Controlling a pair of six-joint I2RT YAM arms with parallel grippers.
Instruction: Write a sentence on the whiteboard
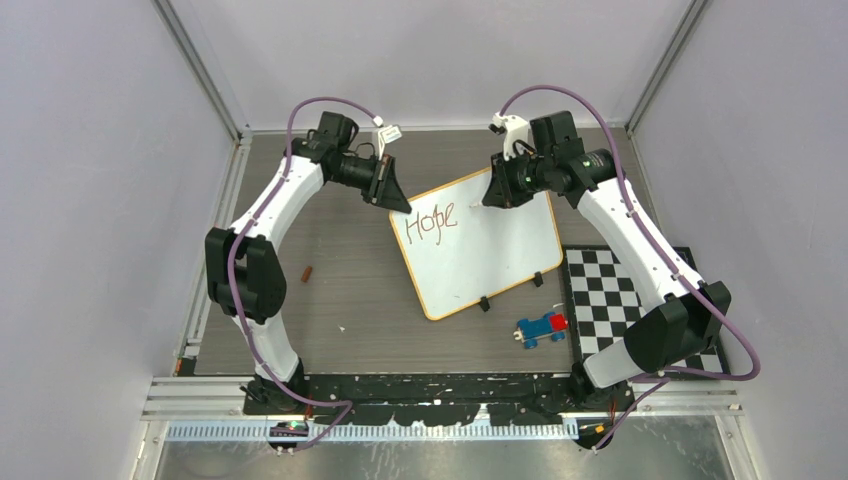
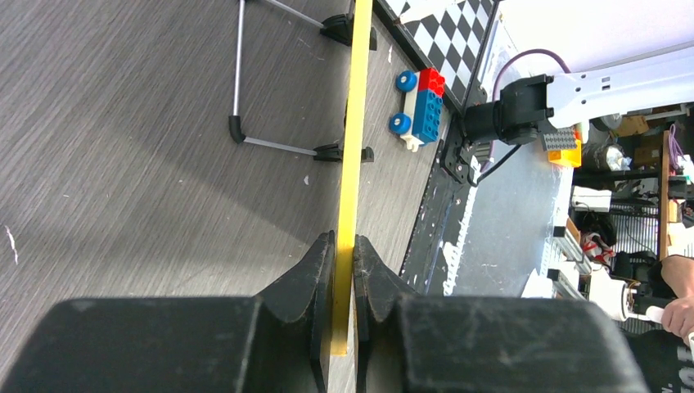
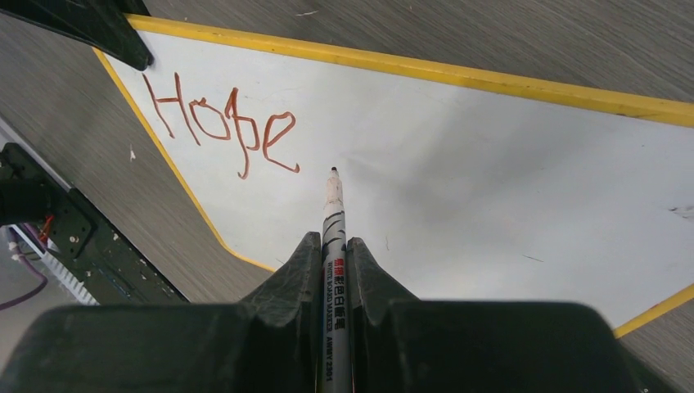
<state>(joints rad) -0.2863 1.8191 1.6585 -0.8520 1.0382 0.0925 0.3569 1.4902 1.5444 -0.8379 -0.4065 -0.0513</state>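
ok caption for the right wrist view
Right gripper holding a marker just past the word Hope on the whiteboard.

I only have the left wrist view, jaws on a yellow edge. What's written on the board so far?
Observer: Just one word, "Hope", in reddish-brown on the whiteboard.
Operator: Where's the marker?
Observer: The right gripper is shut on the marker, tip just right of the final "e"; contact I can't confirm.
Operator: Which part am I holding?
Observer: The left gripper clamps the far left corner, beside the "H".
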